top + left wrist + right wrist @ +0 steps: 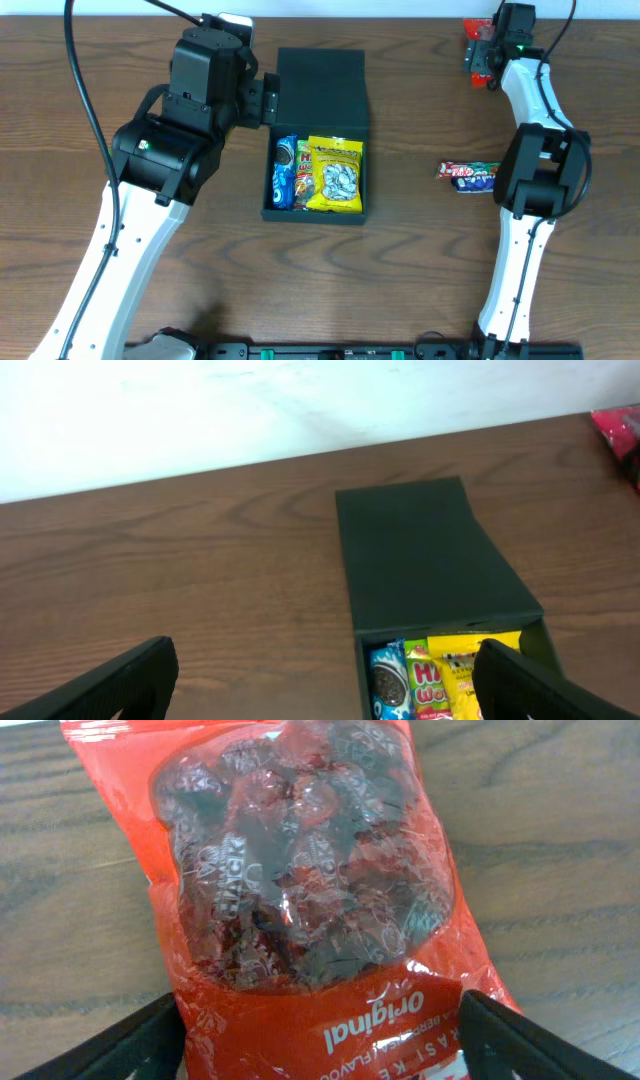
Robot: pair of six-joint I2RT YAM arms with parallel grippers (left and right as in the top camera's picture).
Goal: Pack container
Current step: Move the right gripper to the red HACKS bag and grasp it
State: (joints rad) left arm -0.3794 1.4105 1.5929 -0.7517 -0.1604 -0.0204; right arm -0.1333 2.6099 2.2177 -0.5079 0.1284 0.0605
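From overhead, the container (320,90) lies mid-counter (420,270) with its lid flung back toward the far edge. Three snacks sit inside: a blue cookie pack (284,172), a slim pack (302,165) and a yellow bag (335,175). They crowd the tray almost wall to wall. Two wrapped bars (468,175) and a red packet (474,40) lie outside, so packing looks about halfway, with the lid yet to shut. The left claw (266,100) sits just beside the lid's left edge. The right claw (483,60) is over the red packet near the far right corner.

The left wrist view shows the left claw spread wide and empty, with bare counter ahead and to the left.

In the right wrist view, the right claw's fingers (130,1040) stand wide at the packet's lower edges. Whether they pinch it cannot be told. Open wood surrounds the packet.
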